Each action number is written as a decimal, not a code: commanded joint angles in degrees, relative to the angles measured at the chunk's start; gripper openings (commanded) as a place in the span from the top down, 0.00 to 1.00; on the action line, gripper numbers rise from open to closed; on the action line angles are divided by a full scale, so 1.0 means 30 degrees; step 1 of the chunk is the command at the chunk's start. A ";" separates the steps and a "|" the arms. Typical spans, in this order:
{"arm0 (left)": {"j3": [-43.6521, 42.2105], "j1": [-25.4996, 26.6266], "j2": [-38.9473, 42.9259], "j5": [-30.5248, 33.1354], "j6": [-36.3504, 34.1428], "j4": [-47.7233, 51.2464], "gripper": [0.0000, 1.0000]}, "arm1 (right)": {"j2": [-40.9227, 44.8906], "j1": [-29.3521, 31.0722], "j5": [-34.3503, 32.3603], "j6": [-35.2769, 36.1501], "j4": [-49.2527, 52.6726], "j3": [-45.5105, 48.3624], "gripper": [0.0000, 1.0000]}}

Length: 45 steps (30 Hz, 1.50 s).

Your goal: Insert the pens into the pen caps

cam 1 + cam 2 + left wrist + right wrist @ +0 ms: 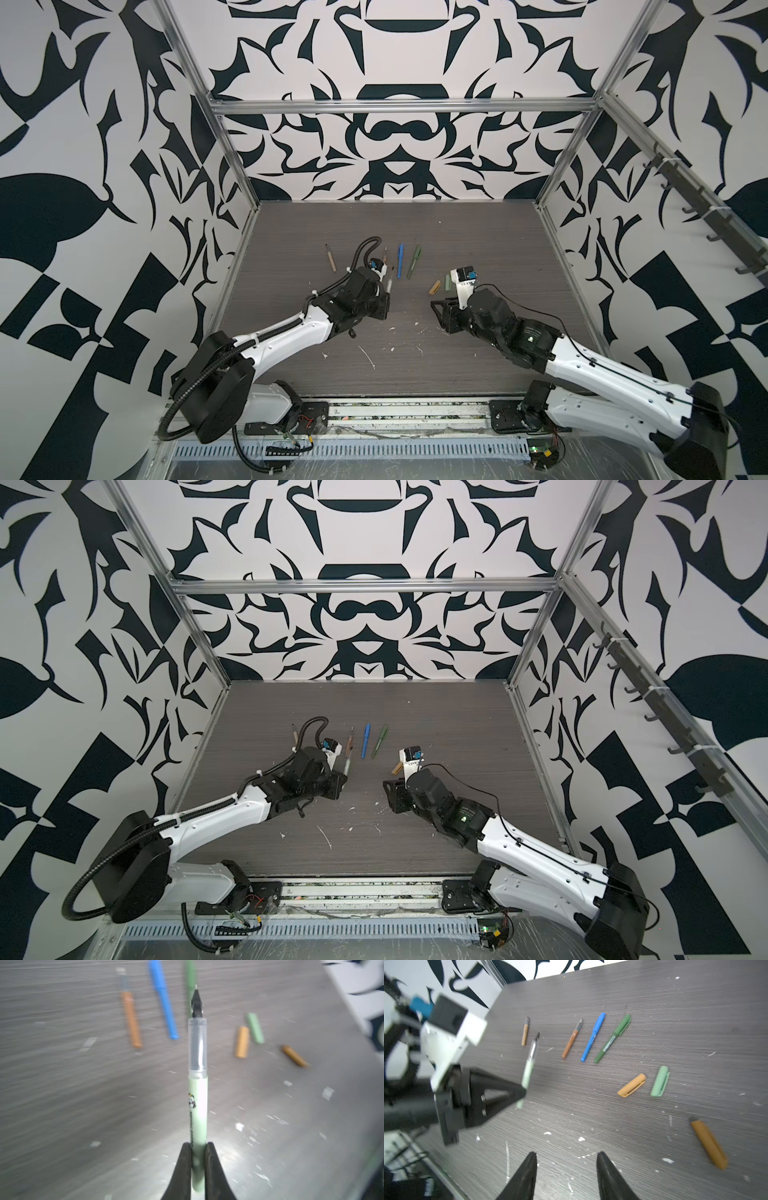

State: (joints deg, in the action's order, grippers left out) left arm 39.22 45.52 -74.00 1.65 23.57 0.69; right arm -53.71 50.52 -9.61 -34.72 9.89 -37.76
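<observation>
Two black fingers (pixel 214 1172) of my left pincer (pixel 198 1147) squeeze tight on the pale green pen (pixel 197 1093), near its back end. The pen's clear part and dark tip stick out in front, up off the surface (pixel 675 1012). My right pincer (pixel 566 1155) is spread apart with nothing in it. It hangs over bare surface with white scratch marks (pixel 507 1155).

In both top views the blue pen (pixel 400 260) lies near the middle of the surface with its cap on. The pen I hold is just left of the blue pen's near end. The orange-brown pen (pixel 572 1040) lies just left of the blue pen, with its dark tip bare. The tan pen (pixel 525 1031) is farther left of the blue pen, also with a bare tip. The dark green pen (pixel 612 1039) lies just right of the blue pen, cap on.

Right of the blue pen and closer to my arms lie the loose caps. The light orange cap (pixel 631 1085) and the pale green cap (pixel 660 1081) sit side by side, not touching. The darker brown cap (pixel 709 1144) lies alone, farthest from the blue pen.
</observation>
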 commanded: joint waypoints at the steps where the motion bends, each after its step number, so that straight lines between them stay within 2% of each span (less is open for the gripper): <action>1: -0.1580 0.0883 0.1543 -0.1573 0.0090 -0.4315 0.95 | -0.0471 -0.0091 0.1315 -0.0500 -0.2451 -0.0895 0.43; 7: -0.2088 0.1204 0.2698 -0.3395 -0.0448 -0.4744 0.95 | -0.2123 -0.0087 0.2767 -0.1355 -0.4119 -0.1327 0.40; 11: -0.2113 0.1322 0.2806 -0.3734 -0.0506 -0.4818 0.95 | -0.2929 -0.0098 0.3286 -0.1795 -0.5530 -0.1359 0.40; 19: -0.2525 0.1432 0.3106 -0.4300 -0.0549 -0.5122 0.96 | -0.4058 -0.0113 0.2686 -0.2527 -0.6953 -0.1556 0.43; 23: -0.2526 0.1410 0.3281 -0.4702 -0.1309 -0.4746 0.96 | -0.4451 -0.0210 0.2784 -0.2821 -0.7312 -0.1844 0.49; 26: -0.2527 0.1410 0.3374 -0.4971 -0.1611 -0.4506 0.96 | -0.4707 -0.0270 0.3048 -0.2899 -0.7325 -0.2160 0.59; 31: -0.2553 0.1410 0.3586 -0.5142 -0.1891 -0.4432 0.96 | -0.4910 -0.0347 0.3596 -0.3016 -0.7391 -0.2268 0.88; 32: -0.2573 0.1417 0.3601 -0.5207 -0.1912 -0.4430 0.93 | -0.4918 -0.0347 0.3718 -0.3032 -0.7415 -0.2271 0.94; 33: -0.2557 0.1412 0.3658 -0.5216 -0.1963 -0.4404 0.81 | -0.4918 -0.0332 0.3851 -0.3045 -0.7401 -0.2253 0.98; 35: -0.2624 0.1410 0.3740 -0.5404 -0.1812 -0.4572 0.60 | -0.4890 -0.0350 0.4080 -0.3046 -0.7503 -0.2152 1.00; 37: -0.2826 0.1410 0.3704 -0.5191 -0.1561 -0.5107 0.54 | -0.4850 -0.0347 0.4273 -0.3098 -0.7575 -0.2066 1.00; 40: -0.2967 0.1410 0.3447 -0.4852 -0.1120 -0.5984 0.55 | -0.4932 -0.0354 0.4609 -0.3200 -0.7677 -0.2004 1.00; 43: -0.2697 0.1410 0.2899 -0.5070 -0.0887 -0.6227 0.62 | -0.5064 -0.0355 0.5012 -0.3251 -0.7827 -0.1989 1.00; 45: -0.2492 0.1428 0.2431 -0.5270 -0.0757 -0.6265 0.70 | -0.5048 -0.0348 0.5106 -0.3328 -0.7948 -0.1945 1.00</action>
State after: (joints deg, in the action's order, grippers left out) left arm 31.35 49.58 -65.19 -13.13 20.64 -15.90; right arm -68.75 49.43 4.21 -43.88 -10.72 -42.30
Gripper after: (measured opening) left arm 0.320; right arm 0.139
